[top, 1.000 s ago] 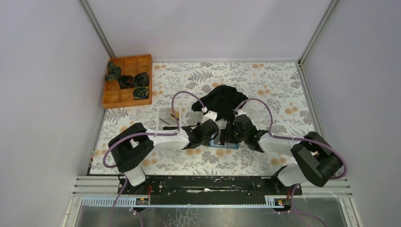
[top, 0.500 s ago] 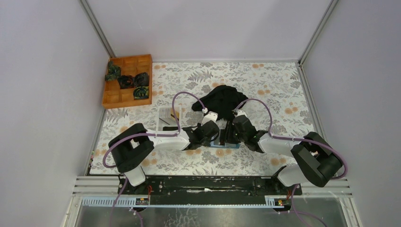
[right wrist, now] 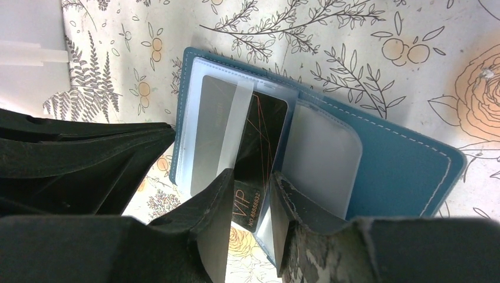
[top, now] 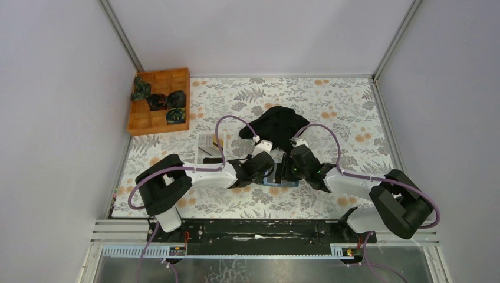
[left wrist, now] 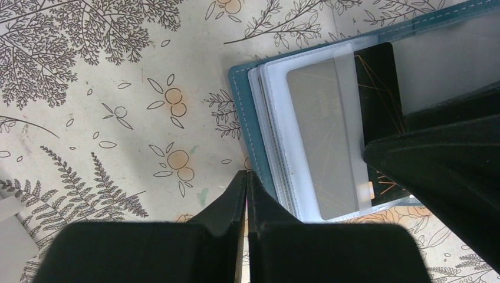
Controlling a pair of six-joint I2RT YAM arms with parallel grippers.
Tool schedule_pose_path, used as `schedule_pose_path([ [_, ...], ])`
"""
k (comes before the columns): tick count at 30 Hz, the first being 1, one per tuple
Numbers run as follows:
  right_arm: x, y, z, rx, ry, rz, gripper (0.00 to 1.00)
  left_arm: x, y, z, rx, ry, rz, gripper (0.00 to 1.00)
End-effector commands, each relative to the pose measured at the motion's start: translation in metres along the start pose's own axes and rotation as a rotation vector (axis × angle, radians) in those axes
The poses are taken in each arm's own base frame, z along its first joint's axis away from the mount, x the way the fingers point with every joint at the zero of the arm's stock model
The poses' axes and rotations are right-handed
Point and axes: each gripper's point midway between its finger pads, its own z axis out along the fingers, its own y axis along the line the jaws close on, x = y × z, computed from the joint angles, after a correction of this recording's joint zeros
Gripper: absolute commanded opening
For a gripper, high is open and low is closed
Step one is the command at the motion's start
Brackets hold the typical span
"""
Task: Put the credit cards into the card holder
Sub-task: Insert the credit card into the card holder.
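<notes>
The floral-print desk (top: 354, 118) is the biggest thing here, and all the action is bunched around the open teal card holder (right wrist: 401, 165), lying flat toward the near side, roughly in the middle. A wooden compartment tray (top: 144, 121) sits well off to the far left of the card holder, and it looks unrelated to this job. A crumpled black cloth (top: 276, 125) is just beyond the card holder, and a white tray (top: 206, 144) is near its left side. Inside the card holder you can see the clear sleeves (right wrist: 324, 159) fanned open. The black card's left half, looking grey through the frosted sleeve, is already tucked into one of them on the left page. The card (right wrist: 262, 135) is only partway in, with its VIP-printed right half still out of the sleeve. The right gripper (right wrist: 250, 188) has its part-open fingers at that half, lined up with the sleeve. My guess is it guides the card that way so it slides straight in without buckling. The left gripper (left wrist: 246, 177) is closed tight on nothing, with its tip right at the card holder's left edge. I reckon it's acting as a stop so the card holder doesn't skate away under the push, though I can't tell if it's actually touching.
</notes>
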Motion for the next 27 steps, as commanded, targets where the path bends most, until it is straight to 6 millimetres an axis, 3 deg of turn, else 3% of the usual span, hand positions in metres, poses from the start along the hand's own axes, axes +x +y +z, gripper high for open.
schedule_pose_path([
  [1, -0.015, 0.022, -0.006, -0.059, -0.045, -0.013, 0.36, 0.006, -0.015, 0.0, 0.051, 0.014, -0.016, 0.04],
  [11, -0.015, 0.021, -0.004, -0.049, -0.042, -0.006, 0.54, 0.009, -0.014, -0.001, 0.056, 0.017, -0.02, 0.04],
  [16, -0.013, 0.019, 0.002, -0.03, -0.024, -0.015, 0.52, 0.009, -0.015, -0.003, 0.06, 0.013, -0.02, 0.03],
  [27, -0.011, 0.019, 0.006, 0.033, -0.018, -0.065, 0.37, 0.011, -0.02, -0.003, 0.071, 0.015, -0.015, 0.03],
])
